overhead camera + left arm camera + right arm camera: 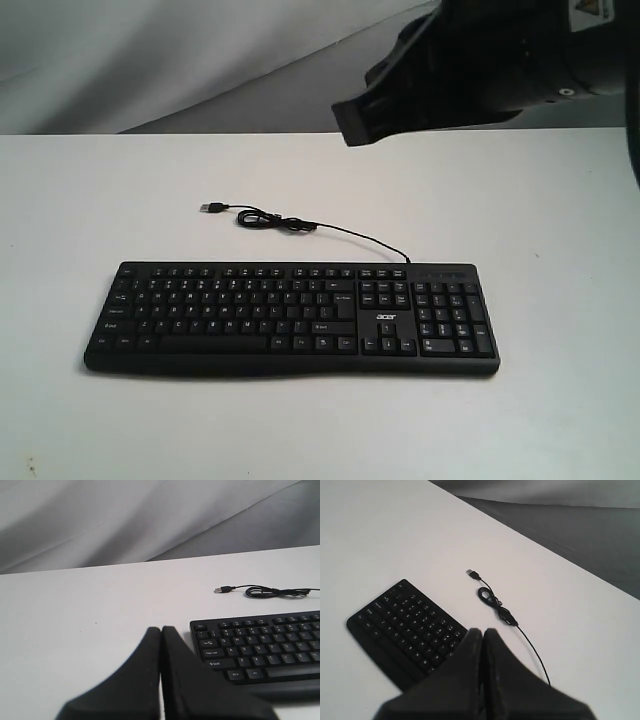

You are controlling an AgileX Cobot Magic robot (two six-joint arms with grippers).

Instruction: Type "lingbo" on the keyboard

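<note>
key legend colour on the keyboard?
White, printed on the black keyboard. The left wrist view shows it best.

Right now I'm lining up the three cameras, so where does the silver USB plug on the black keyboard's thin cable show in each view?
Exterior view: silver USB plug behind the wide black plastic keyboard, left of centre.
Left wrist view: plug beyond the keyboard's far edge.
Right wrist view: plug beyond the keyboard's far edge.
Shared landmark: the coiled thin black cable beside it.
</note>
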